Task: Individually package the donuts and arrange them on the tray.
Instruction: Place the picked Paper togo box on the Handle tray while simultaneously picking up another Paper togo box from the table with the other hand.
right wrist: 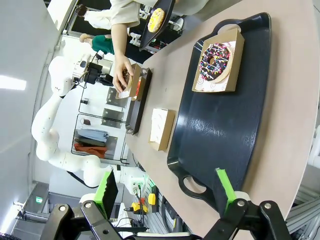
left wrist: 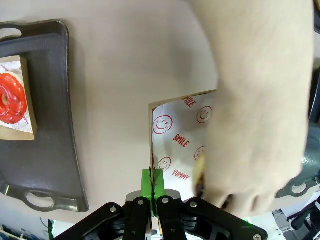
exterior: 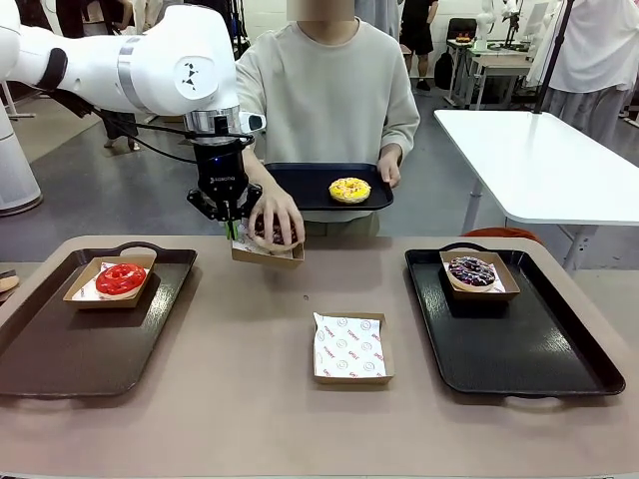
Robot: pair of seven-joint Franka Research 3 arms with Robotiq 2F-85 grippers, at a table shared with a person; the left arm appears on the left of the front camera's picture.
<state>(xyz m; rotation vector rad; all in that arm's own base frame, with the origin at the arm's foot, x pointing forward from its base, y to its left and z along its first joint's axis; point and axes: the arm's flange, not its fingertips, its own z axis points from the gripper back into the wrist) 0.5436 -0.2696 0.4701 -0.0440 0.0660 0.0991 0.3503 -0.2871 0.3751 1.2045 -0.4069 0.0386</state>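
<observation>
The worktop (exterior: 250, 399) is the biggest thing, and it carries much of the rest. A person (exterior: 329, 90) stands at the far side and works with me.

Two big trays lie on it, well apart. I think they are where the packed donuts go. The left tray (exterior: 60, 349) has the red donut (exterior: 120, 278) in its own box. The right tray (exterior: 529, 349) has the purple donut (exterior: 471, 269) in its own box, near the far end.

The person holds up a small tray (exterior: 300, 185) with one hand. The yellow donut (exterior: 349, 190) sits on it with no box. I think it is waiting its turn.

An empty box (exterior: 349, 349) with smiley paper lies between the big trays. I guess it is for the yellow one.

Another box (left wrist: 175, 130) is in the air above the far part of the worktop. My left claw (exterior: 232, 225) is clenched on the thin wall of this box. I hold it up while it is filled. The person's other hand (exterior: 275, 218) is in the box, pressing the brown donut (exterior: 264, 233) down onto the paper. The hand hides most of that donut.

My right claw (right wrist: 164, 180) is spread wide and grasps nothing. It hangs beyond the near end of the right tray. I think it is keeping out of the way.

So two donuts look done, one is going in, and one is left.
</observation>
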